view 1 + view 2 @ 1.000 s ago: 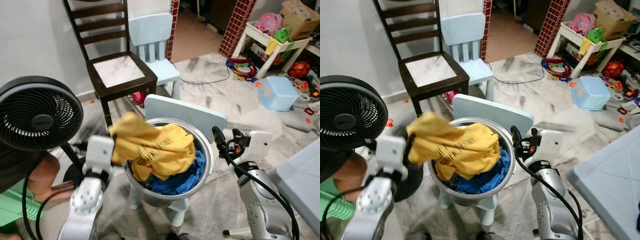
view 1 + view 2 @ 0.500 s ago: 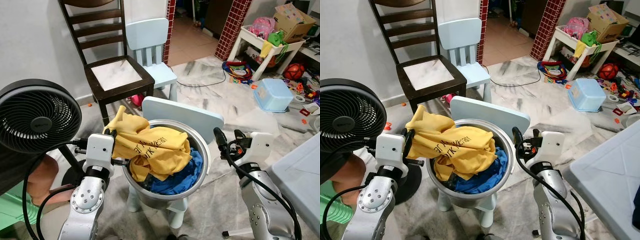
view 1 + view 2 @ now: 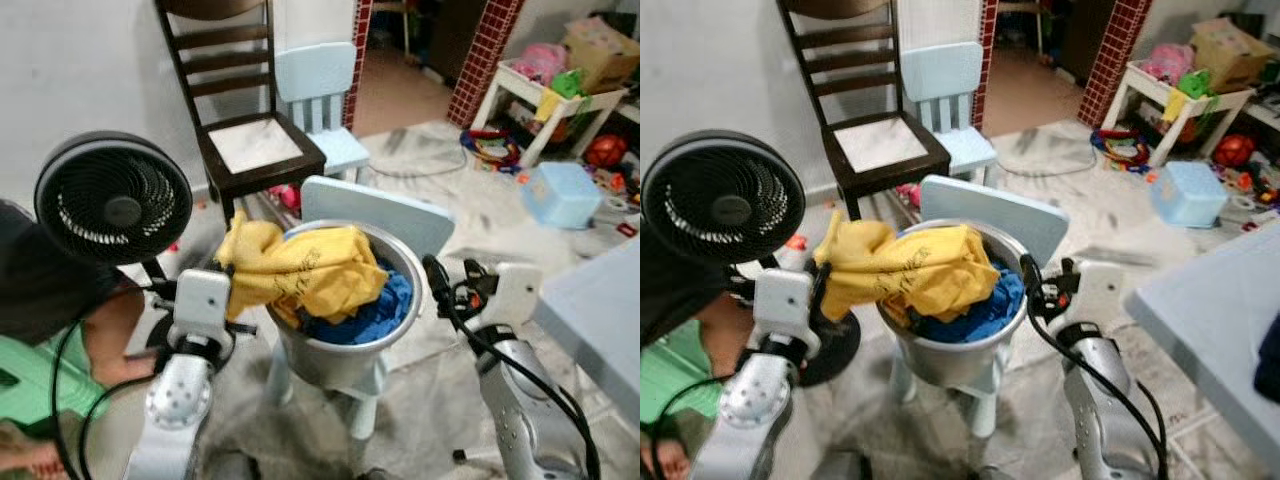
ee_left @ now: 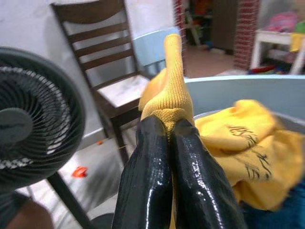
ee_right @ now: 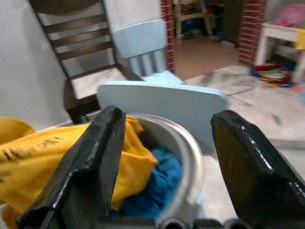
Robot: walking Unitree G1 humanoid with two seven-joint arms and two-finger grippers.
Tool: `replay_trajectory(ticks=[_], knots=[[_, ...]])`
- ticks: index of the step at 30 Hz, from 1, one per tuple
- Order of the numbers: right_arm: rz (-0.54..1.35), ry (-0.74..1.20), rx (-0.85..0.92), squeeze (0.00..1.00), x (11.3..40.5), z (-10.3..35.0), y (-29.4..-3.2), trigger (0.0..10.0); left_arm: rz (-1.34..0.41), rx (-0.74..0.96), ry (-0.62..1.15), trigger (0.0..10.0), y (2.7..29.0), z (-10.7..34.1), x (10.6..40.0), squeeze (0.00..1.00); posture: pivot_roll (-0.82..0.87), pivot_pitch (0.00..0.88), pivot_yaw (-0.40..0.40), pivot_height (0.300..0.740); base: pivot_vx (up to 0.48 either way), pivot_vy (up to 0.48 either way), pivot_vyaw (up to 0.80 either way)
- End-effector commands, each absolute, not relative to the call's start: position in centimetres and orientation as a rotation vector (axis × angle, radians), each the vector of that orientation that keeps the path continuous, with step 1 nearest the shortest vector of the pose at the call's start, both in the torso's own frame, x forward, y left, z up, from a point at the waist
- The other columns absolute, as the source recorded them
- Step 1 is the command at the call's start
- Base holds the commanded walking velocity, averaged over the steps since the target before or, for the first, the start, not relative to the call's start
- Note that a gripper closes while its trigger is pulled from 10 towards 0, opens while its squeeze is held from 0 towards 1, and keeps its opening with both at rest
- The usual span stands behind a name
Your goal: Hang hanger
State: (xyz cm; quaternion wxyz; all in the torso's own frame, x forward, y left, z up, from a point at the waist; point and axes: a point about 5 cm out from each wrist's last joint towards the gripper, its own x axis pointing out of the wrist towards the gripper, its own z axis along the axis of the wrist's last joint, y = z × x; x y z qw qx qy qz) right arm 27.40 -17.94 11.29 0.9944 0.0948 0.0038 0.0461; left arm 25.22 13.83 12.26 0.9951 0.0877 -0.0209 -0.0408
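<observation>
A yellow shirt spills over the left rim of a metal tub, which stands on a small pale blue chair. A blue garment lies under it in the tub. My left gripper is shut on a fold of the yellow shirt just left of the tub; the cloth sticks up above the fingertips. At the tub's right side my right gripper stands open, level with the rim, its fingers wide apart and holding nothing.
A black fan stands at the left, above a person sitting low. Behind the tub are a dark wooden chair and a pale blue child's chair. A grey table edge is at the right, and a blue bin and toys lie beyond.
The whole view has shifted, so the camera moved. The yellow shirt drapes as before over the tub's left rim, still in my left gripper. The right gripper stays open.
</observation>
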Motion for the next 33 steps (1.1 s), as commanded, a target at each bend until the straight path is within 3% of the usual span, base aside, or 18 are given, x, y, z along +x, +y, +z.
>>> replay_trajectory(ticks=[1, 19, 33], knots=[[0.096, 0.004, 0.185, 0.00, 27.4, 11.4, -17.9, 10.0, -0.070, 0.186, -0.038, 10.0, 14.3, 12.2, 25.2, 0.00, 0.05, 0.093, -0.062, 0.740, -0.266, 0.000, 0.00], [0.084, 0.013, 0.171, 0.00, 27.5, 11.4, -18.1, 10.0, -0.095, 0.172, -0.047, 10.0, 13.3, 12.3, 25.5, 0.00, 0.04, 0.097, -0.062, 0.740, -0.257, 0.000, 0.00], [0.073, 0.027, 0.167, 0.00, 27.8, 11.2, -18.1, 10.0, -0.134, 0.118, -0.099, 10.0, 12.0, 13.8, 26.3, 0.00, 0.03, 0.102, -0.063, 0.740, 0.000, 0.000, -0.06]])
